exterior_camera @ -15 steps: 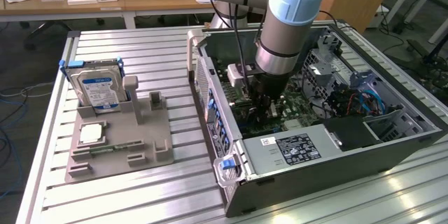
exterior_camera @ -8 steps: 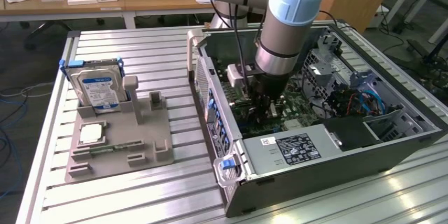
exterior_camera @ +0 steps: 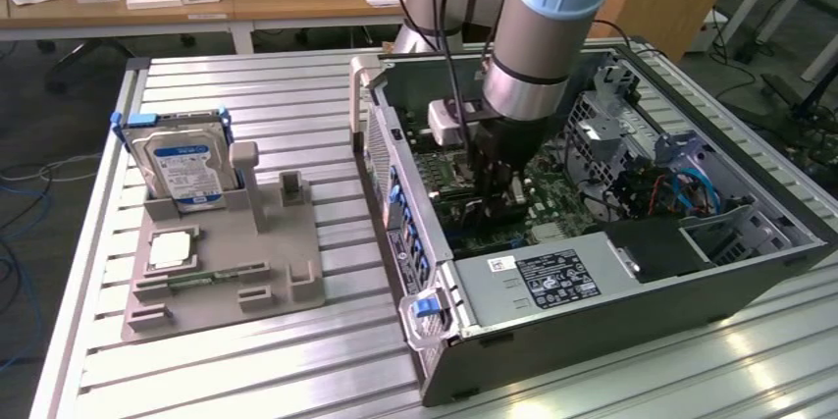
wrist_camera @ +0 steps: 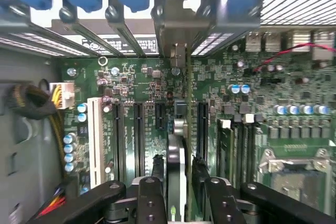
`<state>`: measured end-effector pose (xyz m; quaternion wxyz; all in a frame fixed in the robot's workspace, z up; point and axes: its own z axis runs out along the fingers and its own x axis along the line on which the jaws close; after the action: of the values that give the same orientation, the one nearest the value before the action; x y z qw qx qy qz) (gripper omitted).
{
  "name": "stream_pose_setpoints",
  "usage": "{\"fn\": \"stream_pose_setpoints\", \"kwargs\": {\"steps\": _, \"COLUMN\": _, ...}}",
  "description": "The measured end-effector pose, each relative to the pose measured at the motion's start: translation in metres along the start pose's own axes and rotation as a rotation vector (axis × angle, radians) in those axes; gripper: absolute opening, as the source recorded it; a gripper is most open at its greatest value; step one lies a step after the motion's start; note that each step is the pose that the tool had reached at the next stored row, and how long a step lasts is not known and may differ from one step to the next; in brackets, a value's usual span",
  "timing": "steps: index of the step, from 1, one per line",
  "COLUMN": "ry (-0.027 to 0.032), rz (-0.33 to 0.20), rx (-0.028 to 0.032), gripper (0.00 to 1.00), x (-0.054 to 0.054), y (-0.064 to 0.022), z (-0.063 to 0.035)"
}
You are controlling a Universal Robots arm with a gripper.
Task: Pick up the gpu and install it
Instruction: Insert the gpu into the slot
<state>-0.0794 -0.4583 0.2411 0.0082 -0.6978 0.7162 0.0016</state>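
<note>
My gripper reaches down into the open computer case, just above the green motherboard. In the wrist view the gripper is part open around the gpu, a thin card seen edge-on between the two black fingers. Its metal end bracket stands against the case's rear wall, between the blue slot clips. The card's lower edge is in line with the black expansion slots; whether it touches a slot is hidden.
A grey holder on the slatted table carries the silver hard drive and a small square chip. Inside the case sit the power supply, memory sticks, a processor socket and cable bundles.
</note>
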Motion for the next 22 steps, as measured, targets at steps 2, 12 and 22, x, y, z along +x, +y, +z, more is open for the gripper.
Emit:
{"fn": "stream_pose_setpoints", "kwargs": {"steps": 2, "ry": 0.0001, "rz": 0.000, "rx": 0.0007, "gripper": 0.35, "x": 0.000, "y": -0.0001, "z": -0.0079}}
{"fn": "stream_pose_setpoints", "kwargs": {"steps": 12, "ry": 0.0000, "rz": 0.000, "rx": 0.0052, "gripper": 0.35, "x": -0.001, "y": -0.0004, "z": -0.0449}}
{"fn": "stream_pose_setpoints", "kwargs": {"steps": 22, "ry": -0.0001, "rz": 0.000, "rx": 0.0055, "gripper": 0.16, "x": -0.001, "y": -0.0004, "z": -0.0449}}
